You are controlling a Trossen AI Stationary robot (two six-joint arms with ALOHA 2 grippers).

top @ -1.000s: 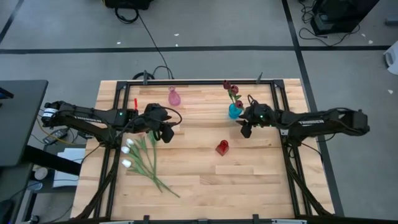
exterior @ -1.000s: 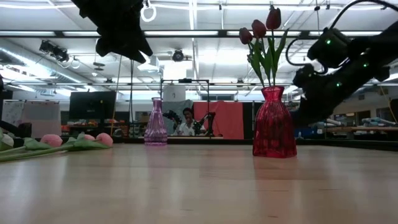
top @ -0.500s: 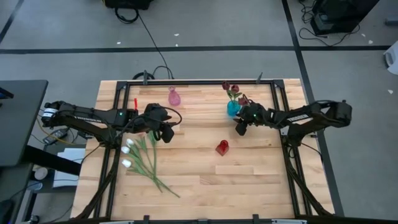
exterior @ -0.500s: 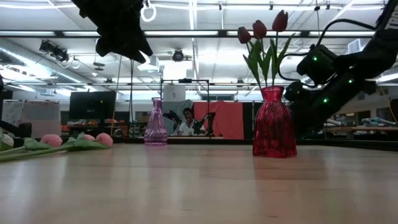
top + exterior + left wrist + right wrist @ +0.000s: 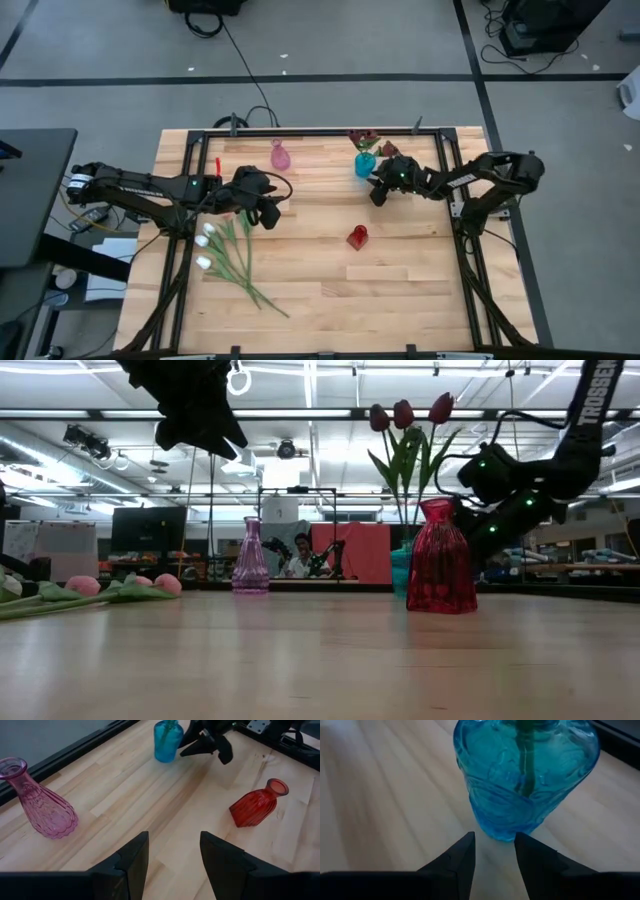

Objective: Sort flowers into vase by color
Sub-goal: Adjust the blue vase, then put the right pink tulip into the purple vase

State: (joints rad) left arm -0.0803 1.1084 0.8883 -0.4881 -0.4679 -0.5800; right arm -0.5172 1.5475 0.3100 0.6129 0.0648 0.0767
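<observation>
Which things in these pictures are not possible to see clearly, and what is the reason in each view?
- Blue vase, low view: mostly hidden behind the red vase.
- Red tulips, right wrist view: heads cut off by the edge; only stems show inside the glass.
- White and pink flowers, low view: cut off by the edge; high view: too small to count.
- Right gripper: whether its fingers touch the blue vase cannot be told.

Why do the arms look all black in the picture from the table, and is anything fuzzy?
In the low view the bright ceiling lights sit behind the arms, so they show as dark shapes. In the right wrist view the blue vase fills the upper middle of the picture and looks soft. In the left wrist view the pink vase and red vase look clear.
</observation>
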